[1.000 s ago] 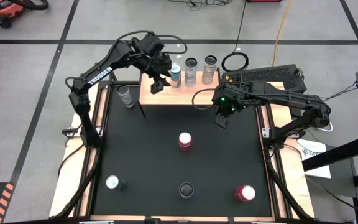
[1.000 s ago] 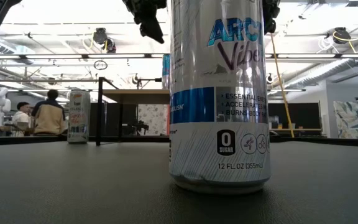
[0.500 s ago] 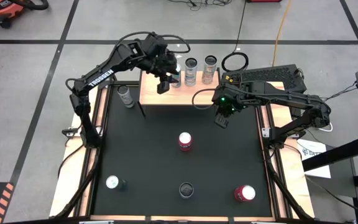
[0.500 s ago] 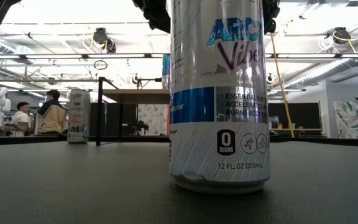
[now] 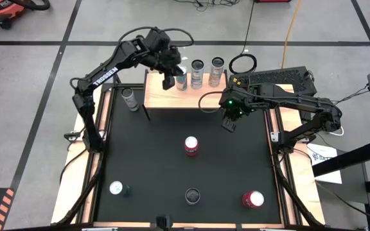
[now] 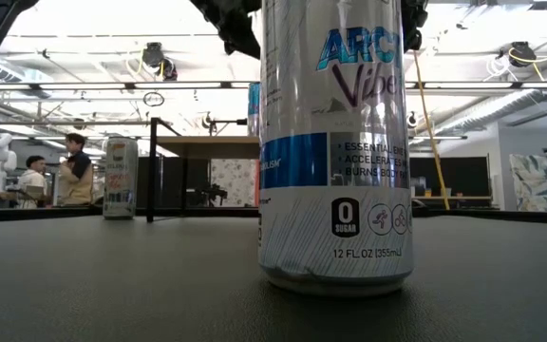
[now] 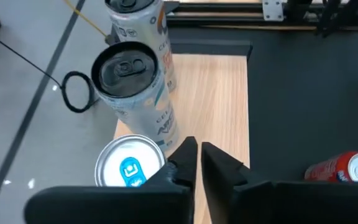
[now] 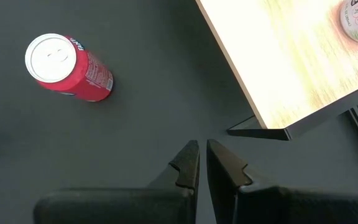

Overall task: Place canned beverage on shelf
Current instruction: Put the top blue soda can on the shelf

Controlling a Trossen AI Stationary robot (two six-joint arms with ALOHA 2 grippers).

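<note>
Left gripper (image 5: 169,80) hovers over the shelf (image 5: 166,96), beside the blue-top can (image 5: 181,78); jaws pressed together, holding nothing. In the left wrist view its fingertips (image 7: 188,152) sit just beside that can (image 7: 129,169). Three cans stand in a row along the shelf's 12 o'clock edge: blue-top, a dark-top (image 5: 197,72), another dark-top (image 5: 218,68). The blue-top looks placed; the step in hand is judged to be clearing away.

To do it well: lift straight up before swinging, so the closed fingers do not clip the blue-top or its neighbour at 3 o'clock. Exit toward 6 o'clock, where the board is bare.

Right gripper (image 5: 228,123) waits off the shelf's 4 o'clock corner, jaws closed and empty; its wrist view shows that corner (image 8: 272,121) close by.

Still on the table: a red can (image 5: 191,145) at centre, another red can (image 5: 252,199) at 4 o'clock, a silver can (image 5: 116,188) at 8 o'clock, a dark-top can (image 5: 192,195) at 6 o'clock, and a grey can (image 5: 130,99) off the shelf's 9 o'clock side.

Room: the table's middle is open; the right arm crowds the 3 o'clock side.
</note>
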